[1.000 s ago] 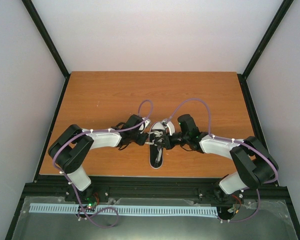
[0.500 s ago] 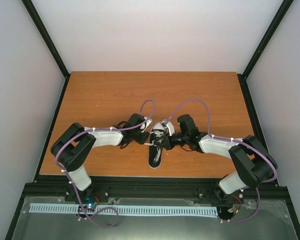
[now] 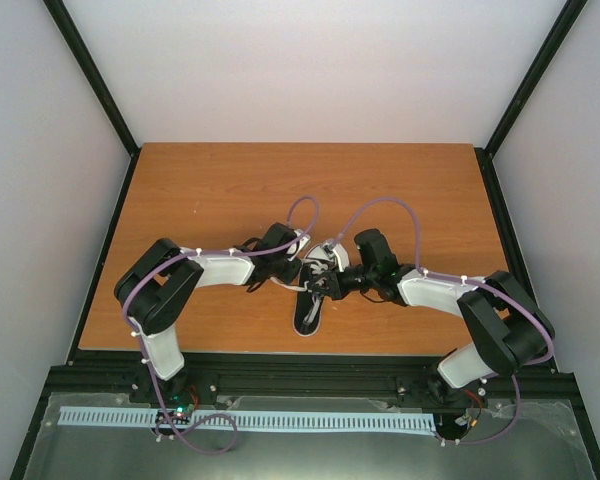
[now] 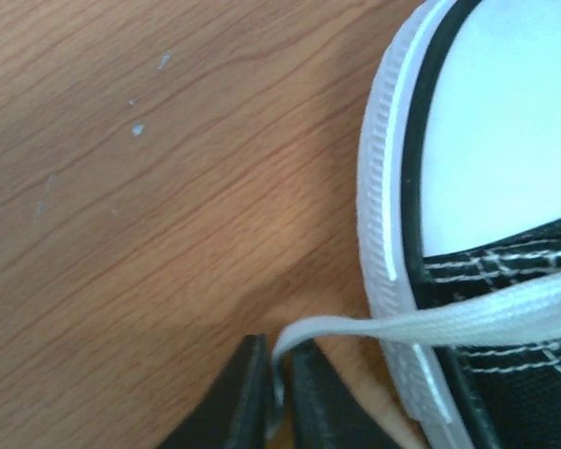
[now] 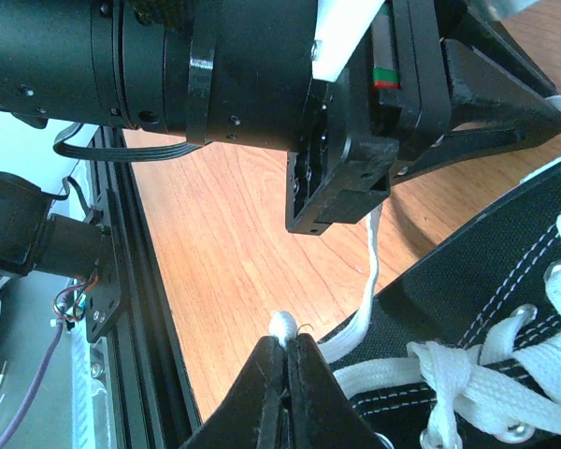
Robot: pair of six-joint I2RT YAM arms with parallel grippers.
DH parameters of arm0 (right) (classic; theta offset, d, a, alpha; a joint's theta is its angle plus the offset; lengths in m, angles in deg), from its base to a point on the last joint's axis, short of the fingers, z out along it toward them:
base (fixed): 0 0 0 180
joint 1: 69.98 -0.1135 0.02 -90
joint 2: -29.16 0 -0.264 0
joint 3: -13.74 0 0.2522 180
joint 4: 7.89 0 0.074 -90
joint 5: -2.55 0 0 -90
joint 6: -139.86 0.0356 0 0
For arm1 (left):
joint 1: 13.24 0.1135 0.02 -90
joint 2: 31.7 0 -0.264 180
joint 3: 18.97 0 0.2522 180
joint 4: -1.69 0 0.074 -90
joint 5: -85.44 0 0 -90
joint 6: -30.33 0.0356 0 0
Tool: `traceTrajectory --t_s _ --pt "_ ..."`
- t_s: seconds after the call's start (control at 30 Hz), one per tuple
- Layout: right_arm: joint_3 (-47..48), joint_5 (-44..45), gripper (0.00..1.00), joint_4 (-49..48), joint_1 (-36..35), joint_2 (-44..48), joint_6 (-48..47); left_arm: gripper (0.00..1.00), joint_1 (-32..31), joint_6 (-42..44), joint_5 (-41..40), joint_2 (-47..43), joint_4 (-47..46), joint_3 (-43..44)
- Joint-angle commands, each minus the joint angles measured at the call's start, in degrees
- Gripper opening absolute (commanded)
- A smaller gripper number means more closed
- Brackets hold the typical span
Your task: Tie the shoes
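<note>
White lace [image 4: 467, 318] pinched narrow in the left end effector [image 4: 279, 360], another lace tip [image 5: 282, 325] clamped in the right end effector [image 5: 285, 351]; the sneaker [image 3: 313, 300] lies mid-desk [image 3: 210, 200] (nearer the arms). Gathering step; crossing the ends should follow.

Overhead: soft, even light; pale walls [image 3: 320, 70] bright, bench [image 3: 210, 190] evenly lit, shadows faint.

Left wrist: wood grain sharp. Soft shadow lies beside the shoe [image 4: 393, 234]. Toe cap [image 4: 505, 140] and lace [image 4: 449, 323] nearly blown out. Left end effector [image 4: 279, 360] dark, blurred.

Right wrist: lace end [image 5: 282, 325] slightly soft. Right end effector [image 5: 285, 351] black, detail lost. Top right corner shows brown wood.
</note>
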Motion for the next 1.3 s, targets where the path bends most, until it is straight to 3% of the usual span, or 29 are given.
traceTrajectory --t_s 0.0,0.13,0.37,0.7,0.87,1.07,1.27 --pt "-0.42 -0.27 0.03 -1.34 -0.33 0.26 -0.09 0.08 -0.07 -0.7 -2.46 0.66 1.76 1.06" --pt "-0.53 1.21 0.03 -1.31 -0.33 1.06 0.52 0.01 -0.07 -1.97 -3.23 -2.45 2.82 0.41" --pt "-0.44 5.51 0.03 -1.39 -0.33 2.75 2.54 0.01 -0.07 -5.36 -2.09 -11.97 5.5 -4.19" --pt "-0.13 9.07 0.03 -1.83 -0.33 5.09 5.91 0.01 -0.05 -17.58 4.85 -19.86 21.31 -4.02" --pt "0.81 11.97 0.03 -0.19 -0.33 5.99 7.34 0.01 -0.34 -22.6 17.19 -22.06 23.91 -6.16" --pt "1.11 12.29 0.03 -1.64 -0.32 6.44 9.22 0.01 -2.82 -25.07 26.11 -20.81 27.68 -5.69" --pt "1.59 13.54 0.03 -1.6 -0.33 5.75 9.96 0.01 -4.09 -28.43 37.76 -24.55 24.06 -4.41"
